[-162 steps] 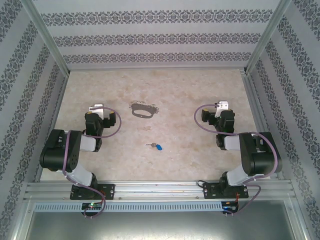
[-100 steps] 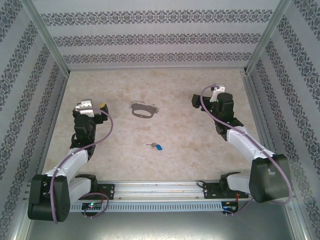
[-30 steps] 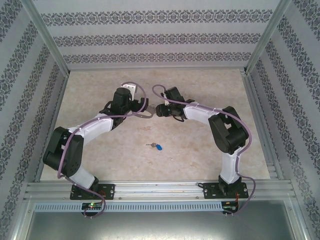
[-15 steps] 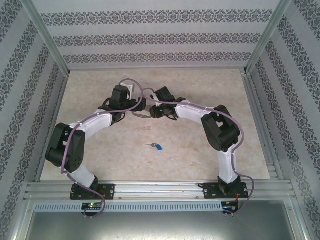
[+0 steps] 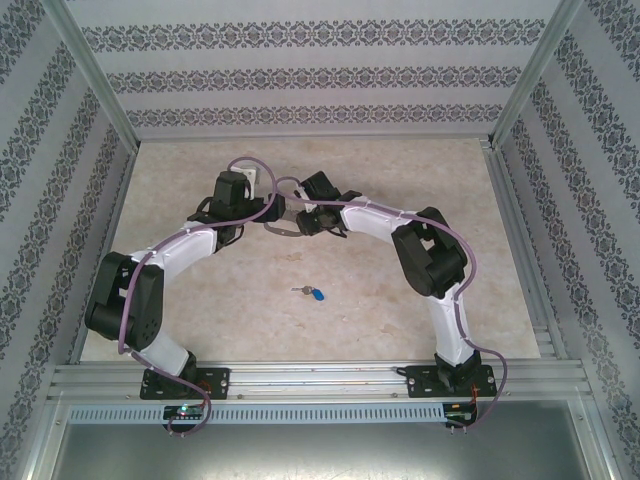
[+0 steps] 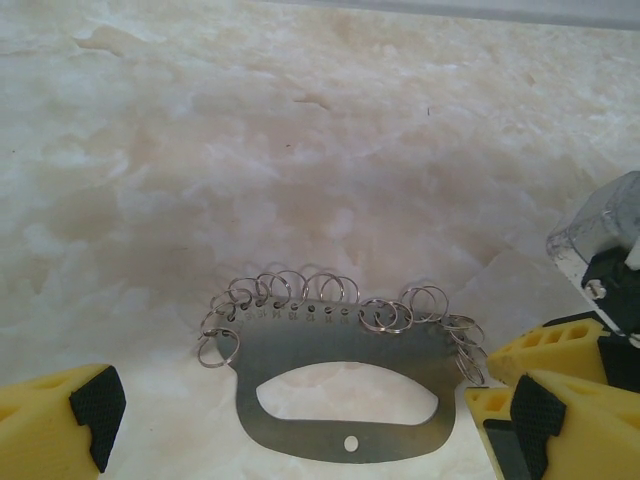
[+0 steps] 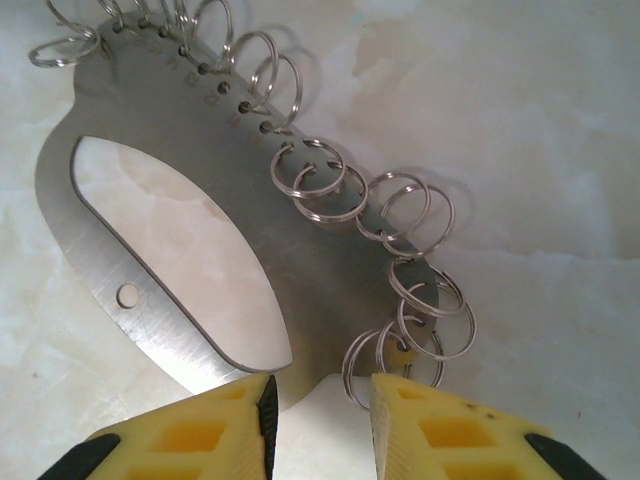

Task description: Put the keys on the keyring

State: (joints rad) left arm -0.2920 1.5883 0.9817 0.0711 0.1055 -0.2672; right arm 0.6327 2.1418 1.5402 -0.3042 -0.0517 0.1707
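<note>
Pale marbled table (image 5: 240,310), grey keyring (image 6: 330,335) lying flat; blue-tagged keys (image 5: 312,293) well apart

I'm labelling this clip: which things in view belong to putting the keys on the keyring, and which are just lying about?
Part of the job:
- keyring, a grey plate edged with small wire rings
- keys, blue-tagged, lying apart from it
- left tool
- right tool

Just there:
- marbled table
- patterned walls

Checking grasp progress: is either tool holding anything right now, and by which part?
Left tool is open, holding nothing. Right tool straddles the keyring at its ring-lined end; a firm grip cannot be told.
</note>
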